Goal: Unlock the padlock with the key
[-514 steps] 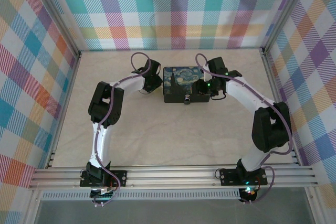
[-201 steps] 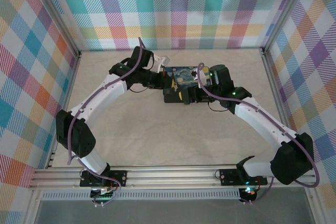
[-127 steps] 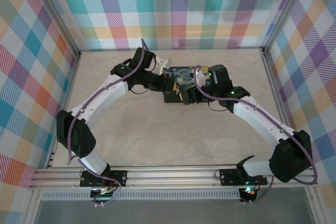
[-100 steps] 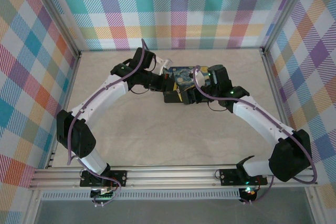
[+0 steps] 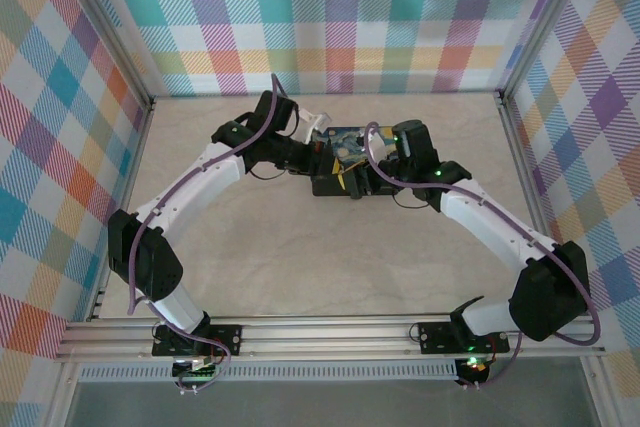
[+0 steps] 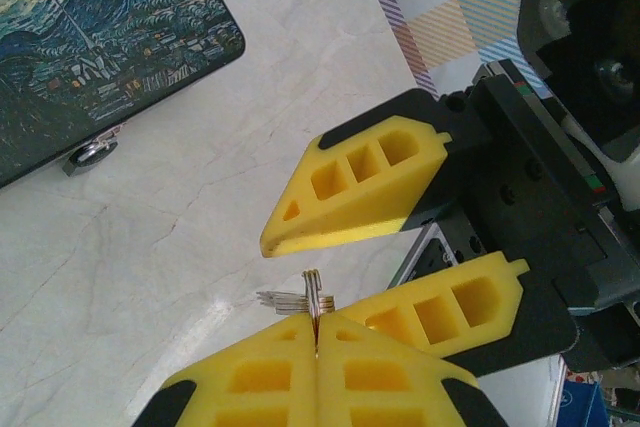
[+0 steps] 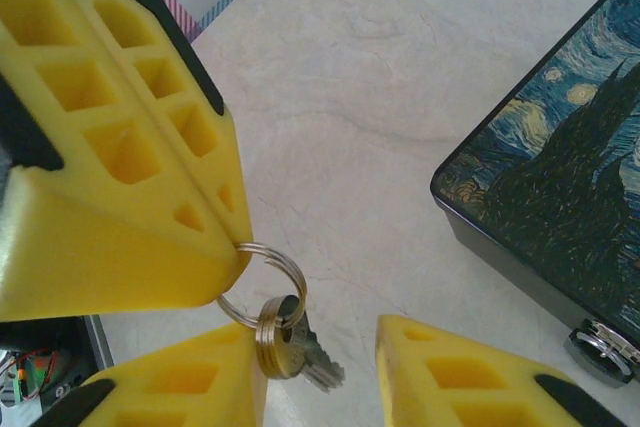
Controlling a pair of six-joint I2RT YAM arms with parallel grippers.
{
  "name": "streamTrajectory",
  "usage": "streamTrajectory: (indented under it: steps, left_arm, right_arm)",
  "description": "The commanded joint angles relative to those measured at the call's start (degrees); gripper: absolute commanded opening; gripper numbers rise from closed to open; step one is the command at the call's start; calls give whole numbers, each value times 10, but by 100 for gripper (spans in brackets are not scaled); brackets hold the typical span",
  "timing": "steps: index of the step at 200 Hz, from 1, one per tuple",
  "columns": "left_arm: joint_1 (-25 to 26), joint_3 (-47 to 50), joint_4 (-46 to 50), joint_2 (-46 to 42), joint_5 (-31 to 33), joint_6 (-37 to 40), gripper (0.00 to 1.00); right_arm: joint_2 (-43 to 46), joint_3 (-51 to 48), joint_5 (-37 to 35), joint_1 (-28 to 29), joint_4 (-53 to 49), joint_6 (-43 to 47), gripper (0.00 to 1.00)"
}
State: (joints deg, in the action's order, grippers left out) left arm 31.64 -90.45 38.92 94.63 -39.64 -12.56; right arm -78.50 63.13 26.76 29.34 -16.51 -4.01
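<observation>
- The left gripper [image 6: 316, 332] is fully closed, pinching the thin key ring [image 7: 296, 265] at its fingertips above the table [image 7: 380, 97].
- The key [image 7: 305, 352] hangs from that ring, pointing down.
- The right gripper [image 7: 318, 342] has its jaws apart with the key between them, just beside one finger; it grips nothing.
- A dark painted box [image 7: 560, 187] lies near the key.
- A small metal fitting [image 7: 603, 344] sits on the box's edge; I cannot tell whether it is the padlock.
</observation>
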Motion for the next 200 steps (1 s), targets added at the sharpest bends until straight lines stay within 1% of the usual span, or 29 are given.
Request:
streamTrajectory:
  steps: [1, 9, 26, 36, 57, 76, 95, 101, 108, 120, 131, 144, 166, 180, 200]
  left_arm:
    - [4, -15, 4, -4, -21, 6, 0]
    - [4, -15, 2, -4, -24, 5, 0]
    - [4, -13, -5, -1, -33, 2, 0]
    - [4, -12, -6, 2, -35, 2, 0]
    - [4, -12, -10, 9, -39, -1, 0]
    - [4, -12, -14, 18, -37, -4, 0]
    - [4, -16, -15, 25, -30, -8, 0]
    - [3, -16, -16, 28, -27, -11, 9]
    - [2, -17, -20, 30, -23, -15, 22]
    - [0, -15, -25, 30, -17, -21, 38]
    - [-2, -11, -30, 27, -12, -28, 49]
    - [-6, -3, -39, 22, -6, -38, 58]
    - [-18, 26, -62, 6, 12, -69, 65]
    - [-30, 62, -96, -6, 25, -113, 65]
    - [-36, 124, -165, -22, 20, -166, 64]
  right_arm:
    - [-5, 19, 20, 5, 7, 3, 33]
    - [-3, 17, 25, 5, 9, 4, 32]
    - [-1, 15, 35, 5, 14, 2, 22]
    - [0, 14, 40, 4, 12, 1, 17]
    - [5, 7, 53, 5, 18, -6, 15]
    - [10, 1, 64, 5, 18, -13, 11]
    - [12, -6, 63, 5, 13, -28, 10]
    - [12, -8, 62, 5, 11, -35, 10]
    - [11, -11, 59, 5, 6, -42, 10]
    - [7, -15, 56, 4, -2, -57, 10]
    - [1, -21, 55, 2, -4, -77, 9]
    - [-3, -30, 56, -1, -1, -101, 8]
    - [-6, -46, 63, -9, 20, -149, 8]
    - [-7, -52, 68, -15, 33, -185, 8]
    - [-17, -54, 74, -21, 47, -236, 8]
